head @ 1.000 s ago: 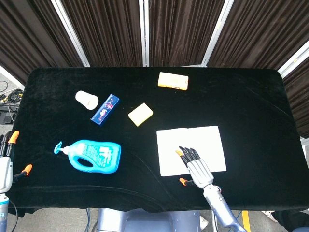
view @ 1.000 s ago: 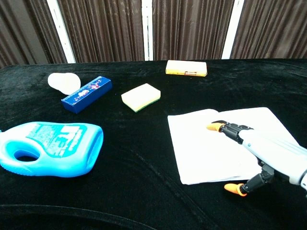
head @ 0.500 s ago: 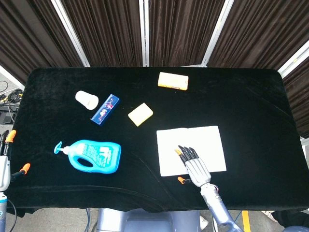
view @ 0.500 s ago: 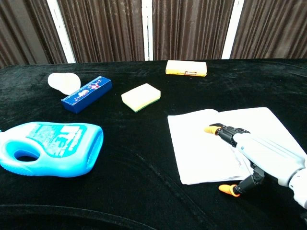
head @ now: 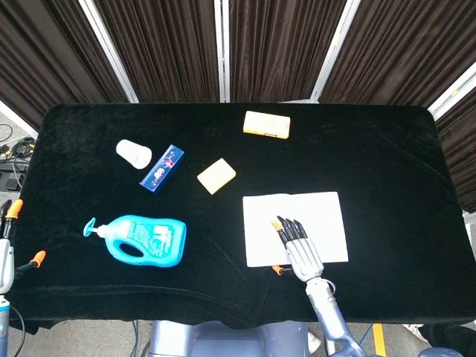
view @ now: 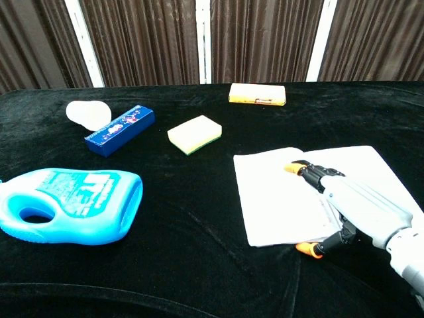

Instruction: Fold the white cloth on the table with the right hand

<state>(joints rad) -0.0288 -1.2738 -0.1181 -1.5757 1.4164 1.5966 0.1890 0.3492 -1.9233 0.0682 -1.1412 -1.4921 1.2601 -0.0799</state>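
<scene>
Taking the white cloth point(head: 295, 227) as the landmark, the left hand point(head: 6, 245) sits far to its left at the bench point(head: 387, 163) edge, fingers apart and holding nothing as far as the head view shows. Also left of the cloth lie a blue detergent bottle point(head: 141, 239), a white cup point(head: 134, 153), a blue box point(head: 161, 167) and a yellow sponge point(head: 216, 175); an orange-yellow packet point(head: 266, 123) lies beyond it. The cloth itself lies flat right of centre, near the front edge, with a crease line near its far side; whether it is already doubled cannot be told, so the fold looks at best begun. The right hand point(head: 296, 247) rests palm down on the cloth's near part, fingers extended together. The chest view adds what the head view hardly shows: the thumb point(view: 317, 248) tucked at the cloth's near edge, seemingly ready to slip under and pinch it. The head view alone shows the left hand.
</scene>
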